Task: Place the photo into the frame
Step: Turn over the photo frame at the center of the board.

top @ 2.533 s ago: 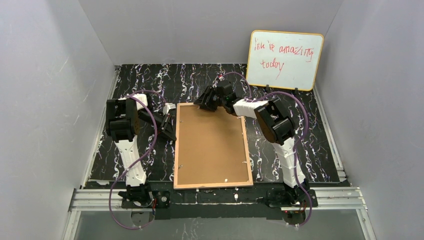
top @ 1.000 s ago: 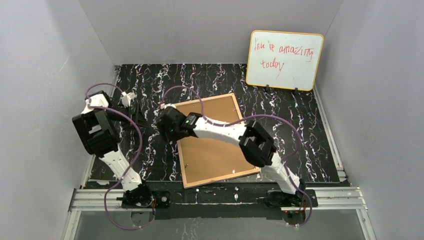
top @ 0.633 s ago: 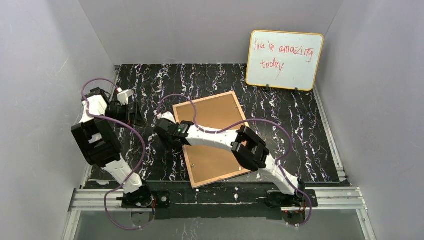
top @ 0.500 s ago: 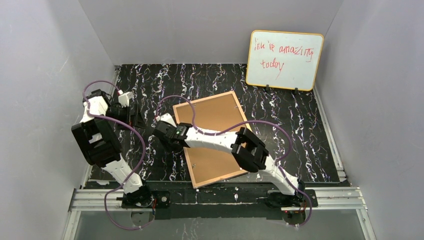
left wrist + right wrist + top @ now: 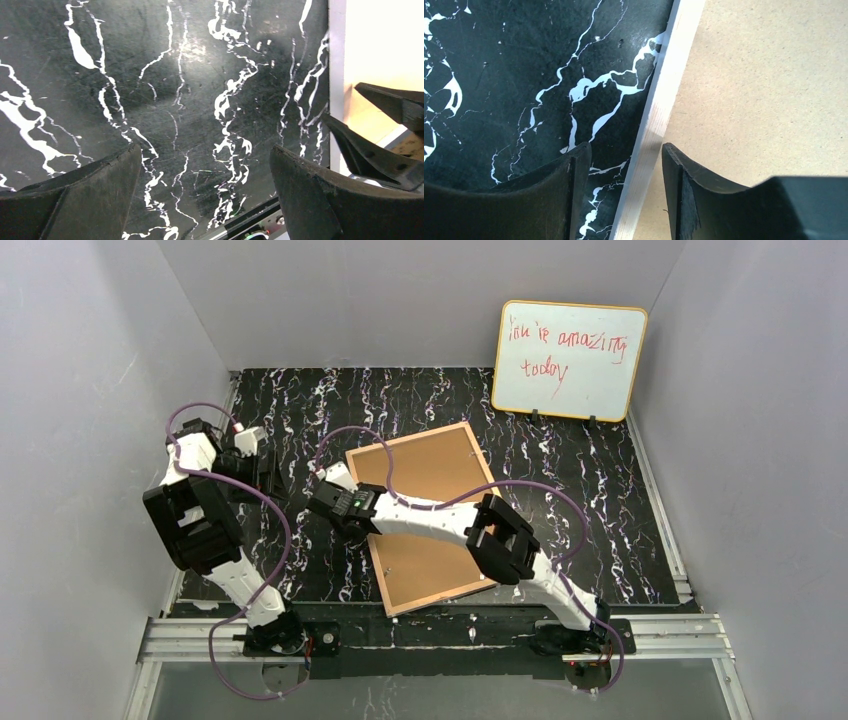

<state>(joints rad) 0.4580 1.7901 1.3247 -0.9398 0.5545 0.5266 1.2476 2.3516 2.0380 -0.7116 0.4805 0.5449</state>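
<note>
The frame (image 5: 425,468) lies back-up and skewed at the middle of the table (image 5: 620,520), its backing board (image 5: 764,90) uppermost and no photo in view. It looks thin, stiff and light, probably with a breakable pane beneath, so its wooden rail (image 5: 659,125) seems the safest hold. The right gripper (image 5: 624,160) sits at its 9 o'clock edge, jaws apart astride that rail without pinching it, while the left gripper (image 5: 205,165) hangs wide apart farther toward 9 o'clock.
</note>
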